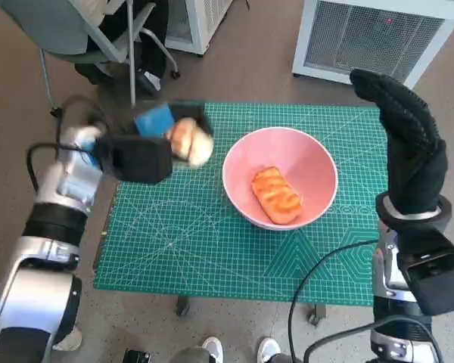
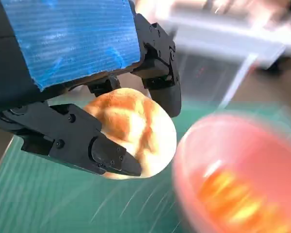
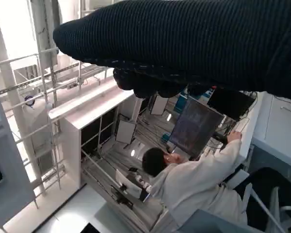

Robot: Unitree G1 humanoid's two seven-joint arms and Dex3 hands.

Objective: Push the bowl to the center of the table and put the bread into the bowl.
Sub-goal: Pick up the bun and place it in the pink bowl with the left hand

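Green cutting mat [image 1: 212, 257] covers the small table across the middle of the head view. At its centre sits the pink bowl [image 1: 287, 162], one bread loaf [image 1: 276, 195] already inside. My right hand [image 1: 410, 144], gloved, stands raised at the right edge, fingers straight and holding nothing. Upper left, my left hand [image 1: 147, 147] clamps a round bread roll [image 1: 191, 141] beside the bowl's rim.
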